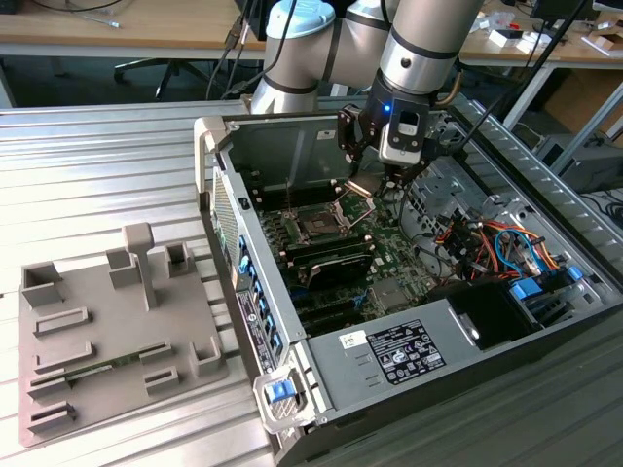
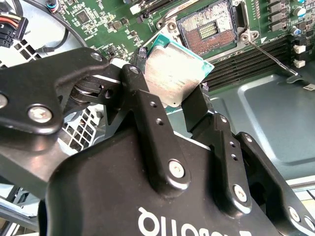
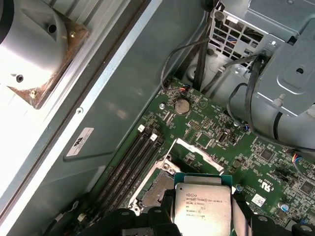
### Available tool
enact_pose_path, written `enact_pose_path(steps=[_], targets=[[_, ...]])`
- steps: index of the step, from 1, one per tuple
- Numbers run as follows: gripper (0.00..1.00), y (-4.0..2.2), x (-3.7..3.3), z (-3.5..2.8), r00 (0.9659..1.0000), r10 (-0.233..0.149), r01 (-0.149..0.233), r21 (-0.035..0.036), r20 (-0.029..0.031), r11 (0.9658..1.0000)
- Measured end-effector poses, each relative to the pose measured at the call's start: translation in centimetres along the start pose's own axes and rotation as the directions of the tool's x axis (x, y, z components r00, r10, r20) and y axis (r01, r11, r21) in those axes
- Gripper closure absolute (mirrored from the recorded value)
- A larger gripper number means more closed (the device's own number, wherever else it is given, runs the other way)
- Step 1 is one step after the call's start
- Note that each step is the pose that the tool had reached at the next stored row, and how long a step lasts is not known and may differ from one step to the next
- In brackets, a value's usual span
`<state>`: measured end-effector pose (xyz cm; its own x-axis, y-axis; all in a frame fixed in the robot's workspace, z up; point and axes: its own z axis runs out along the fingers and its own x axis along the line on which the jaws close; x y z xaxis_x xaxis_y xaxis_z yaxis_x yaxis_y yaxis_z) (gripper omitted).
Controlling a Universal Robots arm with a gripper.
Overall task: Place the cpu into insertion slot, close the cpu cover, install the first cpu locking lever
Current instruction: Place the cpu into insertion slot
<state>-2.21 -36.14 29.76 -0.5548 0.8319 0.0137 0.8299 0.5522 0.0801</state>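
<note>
- Black gripper, its two fingers clamped on the one cpu, held the chip in the air with its silvery face showing.
- We judged the first step in hand: the chip was not yet seated, and seating it would call for holding it level and square to the socket.
- Just beyond, one insertion slot lay bare.
- One cpu cover stood raised beside it.

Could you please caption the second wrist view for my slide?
End effector holds the cpu near the exposed insertion slot on the motherboard.
</note>
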Motion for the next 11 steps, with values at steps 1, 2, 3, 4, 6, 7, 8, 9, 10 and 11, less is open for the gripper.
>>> enact_pose_path(steps=[1, 2, 3, 4, 6, 7, 8, 9, 10, 11], targets=[[0.45, 0.0, 0.0, 0.0, 1.0, 0.001, -0.001, -0.0001, 0.0001, 1.0], [0.45, 0.0, 0.0, 0.0, 1.0, 0.002, -0.002, -0.0001, 0.0001, 1.0], [0.45, 0.0, 0.0, 0.0, 1.0, 0.003, -0.003, -0.0001, 0.0002, 1.0], [0.45, 0.0, 0.0, 0.0, 1.0, 0.004, -0.004, -0.0001, 0.0003, 1.0], [0.45, 0.0, 0.0, 0.0, 1.0, 0.005, -0.005, -0.0001, 0.0004, 1.0], [0.45, 0.0, 0.0, 0.0, 1.0, 0.006, -0.006, -0.0001, 0.0005, 1.0], [0.45, 0.0, 0.0, 0.01, 1.0, 0.008, -0.008, -0.0002, 0.0006, 1.0], [0.45, 0.0, 0.0, 0.01, 1.0, 0.009, -0.009, -0.0002, 0.0007, 1.0], [0.45, 0.0, 0.0, 0.01, 1.0, 0.01, -0.01, -0.0002, 0.0008, 1.0], [0.45, 0.0, 0.0, 0.01, 0.9999, 0.011, -0.011, -0.0002, 0.0009, 0.9999]])
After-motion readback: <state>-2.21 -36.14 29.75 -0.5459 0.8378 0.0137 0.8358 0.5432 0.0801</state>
